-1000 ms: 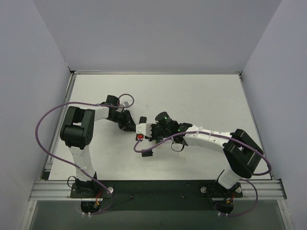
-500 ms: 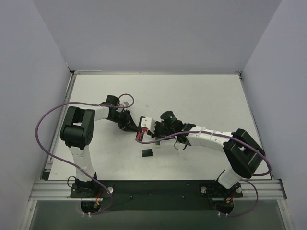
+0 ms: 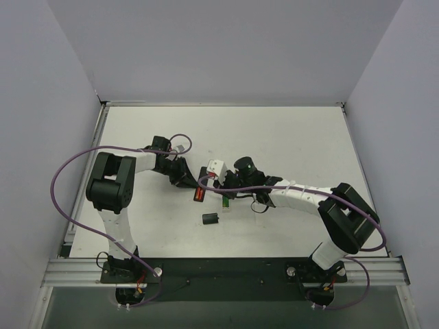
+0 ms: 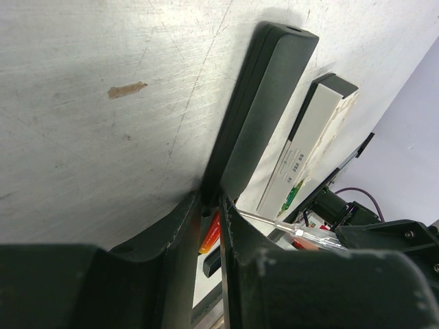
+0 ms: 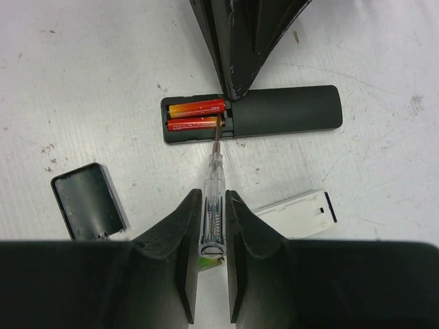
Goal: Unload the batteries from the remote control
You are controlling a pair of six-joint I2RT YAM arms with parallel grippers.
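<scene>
Two red batteries (image 5: 195, 108) lie side by side in the open compartment at one end of the black remote control (image 5: 288, 113). The remote lies flat about the middle of the worktop (image 3: 288, 137). The left gripper (image 4: 211, 200) is nearly closed at one long edge of the remote just beside the compartment. A clear-handled screwdriver (image 5: 214, 171) points its tip at the inner end of the battery nearer the right arm, touching or almost touching it. The right gripper (image 5: 212, 199) is closed tight on the tool's handle. A white remote (image 5: 295, 214) lies just beside the black one on the side toward the right arm, roughly parallel to it, with green showing at one end. The loose black battery cover (image 5: 88, 200) lies inside-up on the worktop, apart from both remotes and toward the near edge.
</scene>
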